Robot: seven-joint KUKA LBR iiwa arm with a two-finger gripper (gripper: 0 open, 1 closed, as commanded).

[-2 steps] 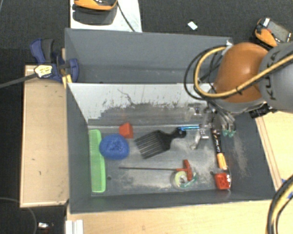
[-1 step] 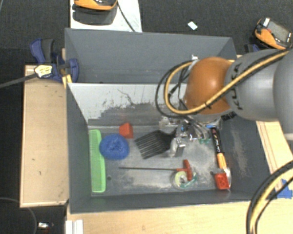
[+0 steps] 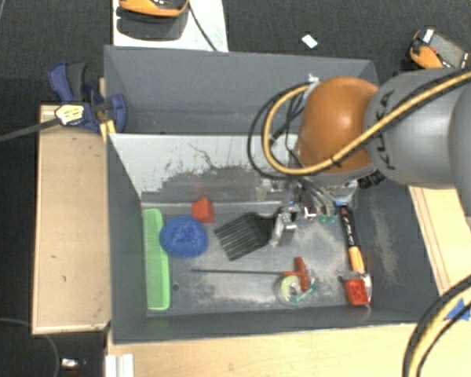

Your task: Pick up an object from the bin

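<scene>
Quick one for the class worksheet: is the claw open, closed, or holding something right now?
Claw: cannot be told; it is beside the black brush, mid-bin.

Even diffuse light, soft shadows

We see the grey arm point(image 3: 443, 136) crossing the right wall of the bin point(image 3: 220, 93). Its orange wrist cover point(image 3: 337, 120) hangs above the bin's back half, and the gripper point(image 3: 289, 220) points down near its middle.
</scene>
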